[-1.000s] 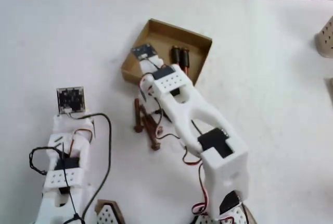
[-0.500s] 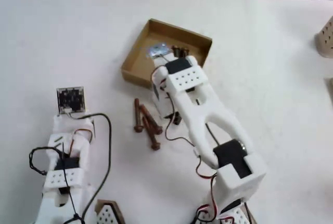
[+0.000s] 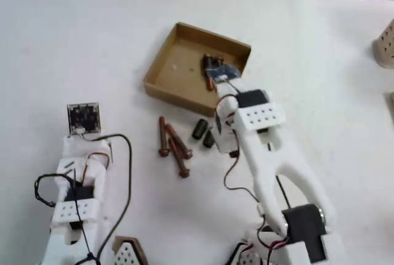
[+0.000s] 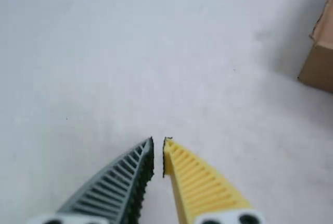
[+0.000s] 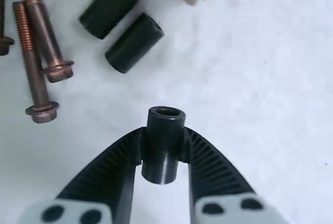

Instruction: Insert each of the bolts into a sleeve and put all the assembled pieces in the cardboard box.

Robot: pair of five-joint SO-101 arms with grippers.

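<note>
High view: my right arm (image 3: 271, 154) covers part of the cardboard box (image 3: 161, 68), so I can't count what lies inside; the bolts (image 3: 172, 145) lie at nine o'clock of two loose sleeves (image 3: 203, 134)

Left wrist view: my left gripper (image 4: 157, 153) is pinched closed and empty, the box cut off at the edge

Right wrist view: my right gripper (image 5: 163, 130) clamps a sleeve (image 5: 163, 151) upright; I reckon it could swivel or slip when a bolt presses in

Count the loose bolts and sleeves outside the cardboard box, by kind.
Copper bolts: 3
Black sleeves: 3, one of them gripped in the right claw
Total: 6
</note>
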